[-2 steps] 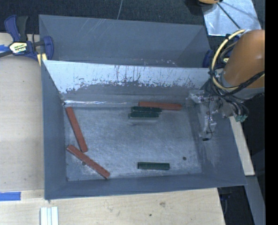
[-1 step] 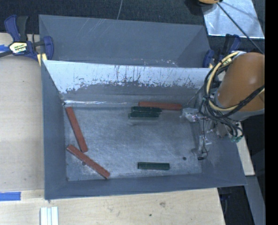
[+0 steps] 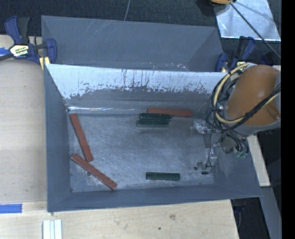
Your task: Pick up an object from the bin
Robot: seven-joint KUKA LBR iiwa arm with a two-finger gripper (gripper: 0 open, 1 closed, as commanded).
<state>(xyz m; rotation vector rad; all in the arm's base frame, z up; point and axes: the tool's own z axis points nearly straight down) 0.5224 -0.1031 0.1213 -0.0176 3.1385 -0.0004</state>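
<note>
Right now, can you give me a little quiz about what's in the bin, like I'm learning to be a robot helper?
1. How many brown sticks lie in the bin?
2. True or false: the gripper is over the bin's left side.
3. What lies right beside the brown stick at the back? A: a green stick. B: a ball. C: a cup.

Key: 1. Three. 2. False, it is over the right side. 3. A.

the light is soft and rather dim. the bin shows a pale sheen across its far wall, while its floor lies darker. a shiny sheet at the far right glares bright.
</note>
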